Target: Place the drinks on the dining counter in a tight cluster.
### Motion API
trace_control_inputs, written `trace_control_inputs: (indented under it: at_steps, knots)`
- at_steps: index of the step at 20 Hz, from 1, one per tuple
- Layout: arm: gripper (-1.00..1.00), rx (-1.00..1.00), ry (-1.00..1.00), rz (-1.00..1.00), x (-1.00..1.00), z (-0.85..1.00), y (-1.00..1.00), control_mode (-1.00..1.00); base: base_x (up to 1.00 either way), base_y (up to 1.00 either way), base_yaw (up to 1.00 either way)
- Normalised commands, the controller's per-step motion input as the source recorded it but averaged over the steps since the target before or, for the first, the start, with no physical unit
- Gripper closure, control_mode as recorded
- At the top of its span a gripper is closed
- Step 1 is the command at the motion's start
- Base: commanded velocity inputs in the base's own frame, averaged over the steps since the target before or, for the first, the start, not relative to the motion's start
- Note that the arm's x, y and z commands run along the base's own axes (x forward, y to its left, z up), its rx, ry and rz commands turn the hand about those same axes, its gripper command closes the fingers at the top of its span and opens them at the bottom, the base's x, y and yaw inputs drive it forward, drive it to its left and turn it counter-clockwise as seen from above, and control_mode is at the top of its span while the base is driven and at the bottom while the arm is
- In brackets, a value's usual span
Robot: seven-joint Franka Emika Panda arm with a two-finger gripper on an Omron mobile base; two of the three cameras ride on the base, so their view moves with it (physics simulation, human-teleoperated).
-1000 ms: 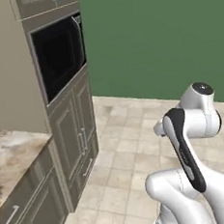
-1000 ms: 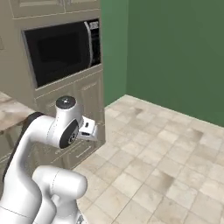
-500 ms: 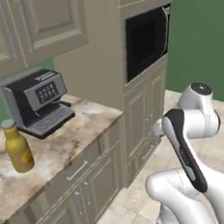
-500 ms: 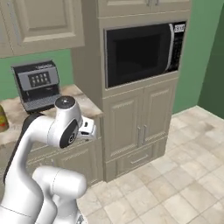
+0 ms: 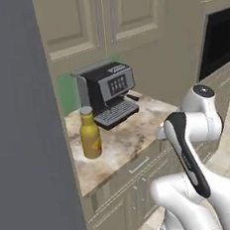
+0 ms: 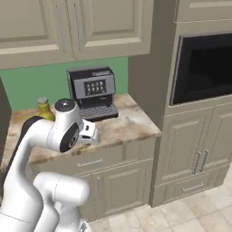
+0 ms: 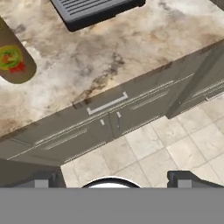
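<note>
The big yellow bottle (image 5: 90, 135) with a grey cap stands upright on the short marbled desk (image 5: 134, 135), near its left end and a bit back from the front edge. It has a round label with green and red on it (image 7: 10, 59), but the words are too small to read. Just to the right of the bottle, toward the back of the desk, sits a black and silver coffee machine (image 5: 109, 92) with a small screen on its front; nothing on the screen can be read. Pale cupboard doors hang above the desk, and a drawer with a thin handle (image 7: 107, 103) is under its front edge. A black microwave (image 6: 205, 69) is set in the tall cupboard to the right. The tool (image 7: 111, 179) hangs over the tiled floor (image 7: 144, 153) in front of the desk, its two tips wide apart with nothing between them.
</note>
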Motion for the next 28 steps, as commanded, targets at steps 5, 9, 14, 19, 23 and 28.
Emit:
trace_control_inputs:
  at_steps: [5,9,14,19,23,28]
  knots:
    - [-1.0,0.0,0.0,0.0,0.0,0.0,0.0,1.0,0.28,0.03,0.42]
    - [-1.0,0.0,0.0,0.0,0.0,0.0,0.0,1.0,0.52,-0.14,0.63]
    - [-1.0,0.0,0.0,0.0,0.0,0.0,0.0,1.0,0.4,0.1,0.39]
    - [-1.0,0.0,0.0,0.0,0.0,0.0,0.0,1.0,0.89,0.09,0.16]
    - [-1.0,0.0,0.0,0.0,0.0,0.0,0.0,1.0,0.43,0.0,0.08]
    - [-1.0,0.0,0.0,0.0,0.0,0.0,0.0,1.0,0.0,0.0,0.0]
